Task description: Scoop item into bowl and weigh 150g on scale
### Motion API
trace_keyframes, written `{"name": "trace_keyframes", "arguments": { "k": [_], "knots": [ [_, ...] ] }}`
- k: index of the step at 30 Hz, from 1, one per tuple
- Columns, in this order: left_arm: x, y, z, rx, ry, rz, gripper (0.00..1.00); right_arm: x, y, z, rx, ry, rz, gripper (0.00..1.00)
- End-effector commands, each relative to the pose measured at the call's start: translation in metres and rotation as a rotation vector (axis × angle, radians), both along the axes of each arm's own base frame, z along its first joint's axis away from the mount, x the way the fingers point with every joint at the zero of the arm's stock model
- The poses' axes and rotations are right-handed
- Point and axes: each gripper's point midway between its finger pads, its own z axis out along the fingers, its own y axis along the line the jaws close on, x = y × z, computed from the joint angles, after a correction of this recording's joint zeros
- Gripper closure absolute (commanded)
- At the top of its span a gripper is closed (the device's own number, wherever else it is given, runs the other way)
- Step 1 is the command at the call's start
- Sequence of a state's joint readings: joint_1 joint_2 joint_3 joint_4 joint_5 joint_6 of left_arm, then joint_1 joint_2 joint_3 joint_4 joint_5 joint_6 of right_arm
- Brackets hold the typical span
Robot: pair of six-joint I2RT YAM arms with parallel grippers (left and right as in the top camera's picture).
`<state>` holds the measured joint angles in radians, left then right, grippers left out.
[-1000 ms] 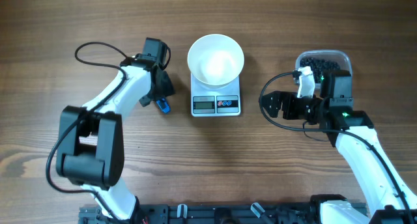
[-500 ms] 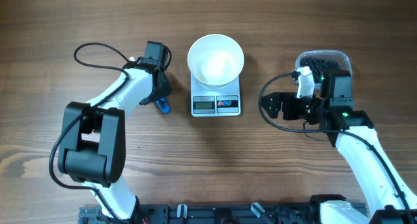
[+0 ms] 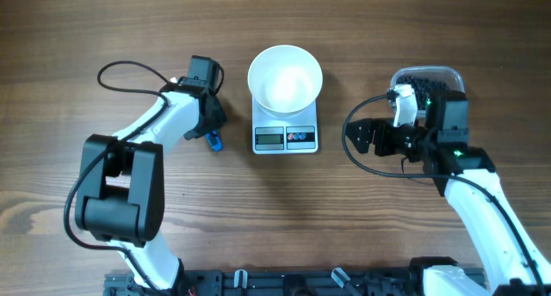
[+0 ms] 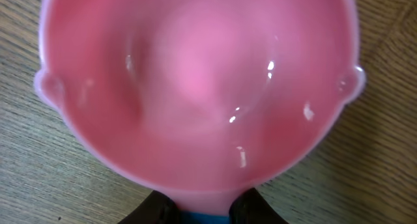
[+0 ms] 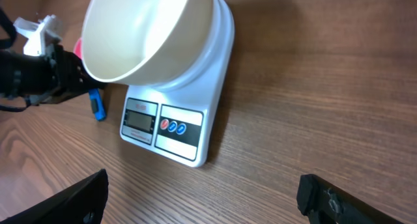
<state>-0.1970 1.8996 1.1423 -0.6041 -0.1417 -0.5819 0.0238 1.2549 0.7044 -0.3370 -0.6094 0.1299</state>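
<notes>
1. Left of the scale [image 3: 285,138], the left gripper [image 4: 205,214] has its jaws drawn in on the blue handle of the pink scoop [image 4: 195,87], with one fingertip snug on each side. The scoop is empty.
2. I judge the step in hand to be taking up the scoop. No scooping has begun, and the white bowl [image 3: 285,78] sits empty on the scale's far half.
3. The item [image 3: 422,77], a dark heap of tiny beads, lies in a clear tub [image 3: 455,76] at the far right, well apart from the scoop.
4. The next move likely calls for a firm hold on the thin handle. The scoop then needs a lift and a level carry rightward to the tub.
5. The left arm reaches from near left toward the far side, its wrist bent over the scoop. The right gripper [image 3: 355,139] points left at the scale, well above the table [image 3: 275,218], its jaws wide apart and holding nothing.
</notes>
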Motion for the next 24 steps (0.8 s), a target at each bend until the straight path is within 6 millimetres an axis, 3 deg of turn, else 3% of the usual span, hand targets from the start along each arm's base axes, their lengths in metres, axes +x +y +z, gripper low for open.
{"name": "trace_keyframes", "arguments": {
  "k": [1, 4, 8, 10, 12, 15, 17, 19, 24],
  "knots": [
    [0.005, 0.003, 0.025, -0.131, -0.055, 0.044, 0.73, -0.007, 0.015, 0.037, 0.072, -0.103, 0.085, 0.07],
    [0.012, 0.006, 0.059, -0.300, -0.126, 0.076, 0.74, -0.015, 0.023, 0.059, 0.115, -0.164, 0.131, 0.09],
    [0.018, 0.011, 0.125, -0.534, -0.277, 0.096, 0.74, -0.017, 0.025, 0.086, 0.150, -0.220, 0.123, 0.09],
    [0.014, 0.017, 0.140, -0.543, -0.306, 0.105, 0.74, -0.018, 0.030, 0.100, 0.193, -0.224, 0.141, 0.10],
    [0.007, 0.010, 0.150, -0.551, -0.312, 0.083, 0.74, -0.020, 0.034, 0.110, 0.242, -0.207, 0.146, 0.12],
    [0.005, 0.016, 0.136, -0.424, -0.286, 0.085, 0.67, -0.023, 0.034, 0.106, 0.261, -0.159, 0.129, 0.12],
    [-0.006, 0.013, 0.114, -0.311, -0.204, 0.037, 0.60, -0.030, 0.033, 0.096, 0.257, -0.100, 0.119, 0.11],
    [-0.016, 0.013, 0.088, -0.174, -0.114, 0.024, 0.42, -0.034, 0.031, 0.085, 0.233, -0.057, 0.112, 0.11],
    [-0.032, -0.001, 0.047, -0.153, 0.041, -0.009, 0.44, -0.036, 0.021, 0.060, 0.173, 0.028, 0.045, 0.10]
  ]
}}
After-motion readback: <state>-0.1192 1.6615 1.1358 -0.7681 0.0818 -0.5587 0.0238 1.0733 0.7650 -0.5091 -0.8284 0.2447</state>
